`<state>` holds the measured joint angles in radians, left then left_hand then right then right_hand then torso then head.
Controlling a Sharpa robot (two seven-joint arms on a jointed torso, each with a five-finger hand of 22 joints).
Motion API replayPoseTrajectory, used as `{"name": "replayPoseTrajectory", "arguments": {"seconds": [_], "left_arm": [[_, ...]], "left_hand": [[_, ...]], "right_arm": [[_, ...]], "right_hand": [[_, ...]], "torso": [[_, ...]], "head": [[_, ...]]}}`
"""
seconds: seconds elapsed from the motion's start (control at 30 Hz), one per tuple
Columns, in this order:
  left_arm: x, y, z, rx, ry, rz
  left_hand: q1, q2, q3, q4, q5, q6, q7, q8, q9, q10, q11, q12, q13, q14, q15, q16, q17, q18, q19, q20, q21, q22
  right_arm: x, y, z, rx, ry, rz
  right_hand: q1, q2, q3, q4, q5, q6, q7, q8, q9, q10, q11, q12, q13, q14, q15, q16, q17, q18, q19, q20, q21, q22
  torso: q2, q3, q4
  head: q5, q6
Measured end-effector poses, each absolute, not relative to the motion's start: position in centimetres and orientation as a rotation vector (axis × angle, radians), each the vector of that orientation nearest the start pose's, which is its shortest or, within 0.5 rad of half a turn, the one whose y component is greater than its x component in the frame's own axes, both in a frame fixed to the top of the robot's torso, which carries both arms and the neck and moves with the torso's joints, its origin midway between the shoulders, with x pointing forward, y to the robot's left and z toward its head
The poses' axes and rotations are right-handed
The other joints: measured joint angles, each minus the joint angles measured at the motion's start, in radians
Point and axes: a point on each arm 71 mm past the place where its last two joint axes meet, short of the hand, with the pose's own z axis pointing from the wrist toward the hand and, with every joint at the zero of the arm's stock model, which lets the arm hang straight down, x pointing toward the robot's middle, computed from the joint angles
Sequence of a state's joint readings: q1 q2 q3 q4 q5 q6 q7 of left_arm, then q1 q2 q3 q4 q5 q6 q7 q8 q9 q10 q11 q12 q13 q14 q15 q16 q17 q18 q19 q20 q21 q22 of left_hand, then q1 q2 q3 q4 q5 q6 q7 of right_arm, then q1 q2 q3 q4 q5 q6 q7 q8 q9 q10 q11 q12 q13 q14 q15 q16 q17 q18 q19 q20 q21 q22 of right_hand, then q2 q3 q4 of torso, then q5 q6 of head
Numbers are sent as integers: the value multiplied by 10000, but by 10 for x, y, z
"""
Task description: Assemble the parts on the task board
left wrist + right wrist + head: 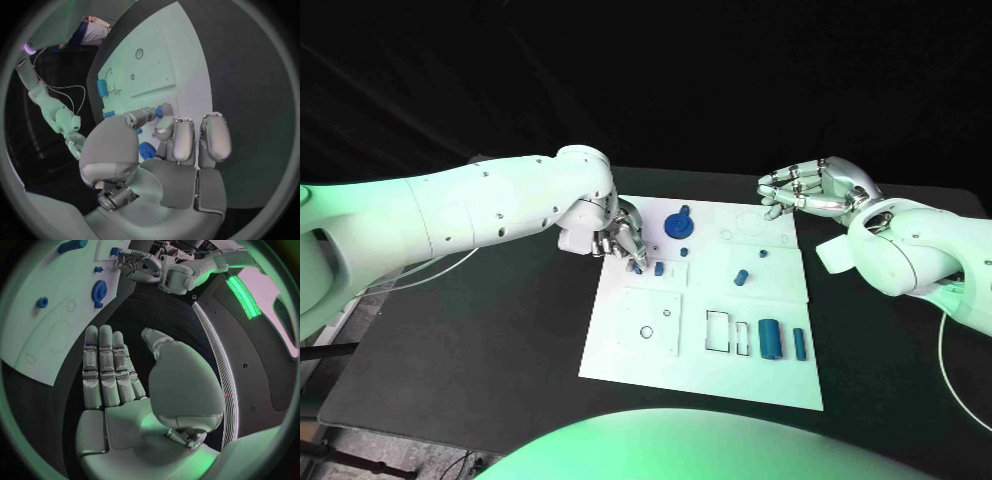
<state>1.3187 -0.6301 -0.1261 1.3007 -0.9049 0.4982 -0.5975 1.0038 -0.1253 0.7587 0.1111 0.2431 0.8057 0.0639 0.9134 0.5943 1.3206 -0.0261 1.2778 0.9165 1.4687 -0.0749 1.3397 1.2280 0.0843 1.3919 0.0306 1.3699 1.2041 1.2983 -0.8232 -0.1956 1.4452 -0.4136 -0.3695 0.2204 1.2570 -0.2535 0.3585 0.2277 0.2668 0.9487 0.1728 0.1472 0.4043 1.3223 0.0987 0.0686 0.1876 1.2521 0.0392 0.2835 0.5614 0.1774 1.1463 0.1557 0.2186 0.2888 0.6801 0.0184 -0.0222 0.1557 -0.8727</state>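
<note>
The white task board (711, 300) lies in the middle of the table. My left hand (620, 238) reaches down over its far left part, and thumb and finger pinch a small blue peg (161, 110) just above the board. A second small peg (658, 268) stands right beside the fingertips. A blue gear-like piece (679, 224) lies just beyond the hand. Two blue cylinders (769, 337) lie at the board's near right. My right hand (812, 190) hovers above the far right corner, fingers apart and holding nothing; its fingers (103, 365) are loosely bent.
Small blue pieces (741, 278) sit mid-board on the right, and two dark rectangular slots (718, 330) lie beside the cylinders. The near left plate has a ring mark (646, 331). Black table (488, 340) surrounds the board on all sides.
</note>
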Motion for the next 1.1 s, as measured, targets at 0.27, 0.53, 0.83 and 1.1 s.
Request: {"name": "replayPoseTrajectory", "arguments": {"seconds": [0.27, 0.53, 0.83, 1.1], "left_arm": [[503, 174, -224, -132, 26531, -3160], [504, 175, -224, -285, 26401, -3063], [506, 177, -224, -460, 26295, -2931], [506, 177, -224, -515, 26276, -2900]], "left_hand": [[2, 2, -228, -228, -75, 1, -1, -212, 0, -33, 34, 0, -29, 0, 0, 0, -9, 0, -37, 37, 0, -34], [-124, -203, -459, -460, -178, 56, -57, -449, -10, -40, 27, -36, -28, 0, 0, 0, -9, -1, -37, 37, -71, -84], [-423, -370, -1207, -550, -427, 266, -160, -791, -78, -110, 31, -36, 44, 0, 0, 0, -9, -1, -36, 37, -126, -102], [-421, -369, -2125, -47, -500, 348, -159, -850, -78, -110, 31, -36, 58, 0, 0, 0, -8, 0, -37, 37, -125, -119]], "right_arm": [[500, -223, -194, 7065, 16559, 11697], [500, -223, -194, 7072, 16557, 11691], [500, -224, -194, 7075, 16556, 11689], [500, -224, -194, 7078, 16557, 11687]], "right_hand": [[14, 14, 1, 0, 0, 0, 0, -1, -1, 0, 0, 0, 0, 0, 0, 0, 0, 0, 0, 0, 0, 0], [13, 14, 1, -1, 0, 0, 0, -1, -1, 0, 0, 0, 0, 0, 0, 0, -1, 0, 0, 0, 0, 1], [11, 11, 2, -1, 0, 0, 0, -2, -2, 0, 0, 0, 1, 0, 0, -50, -2, 0, 0, 0, 0, -12], [11, 11, 2, -2, 0, 0, 0, -2, -3, 0, 0, 0, 2, 0, 0, -56, -3, 0, 0, 0, 0, -12]], "torso": [[0, 0, 3], [-2, 0, -1], [-1, 1, -8], [2, 1, -2]], "head": [[-12, 0], [-19, 0], [-19, 0], [-31, 0]]}}
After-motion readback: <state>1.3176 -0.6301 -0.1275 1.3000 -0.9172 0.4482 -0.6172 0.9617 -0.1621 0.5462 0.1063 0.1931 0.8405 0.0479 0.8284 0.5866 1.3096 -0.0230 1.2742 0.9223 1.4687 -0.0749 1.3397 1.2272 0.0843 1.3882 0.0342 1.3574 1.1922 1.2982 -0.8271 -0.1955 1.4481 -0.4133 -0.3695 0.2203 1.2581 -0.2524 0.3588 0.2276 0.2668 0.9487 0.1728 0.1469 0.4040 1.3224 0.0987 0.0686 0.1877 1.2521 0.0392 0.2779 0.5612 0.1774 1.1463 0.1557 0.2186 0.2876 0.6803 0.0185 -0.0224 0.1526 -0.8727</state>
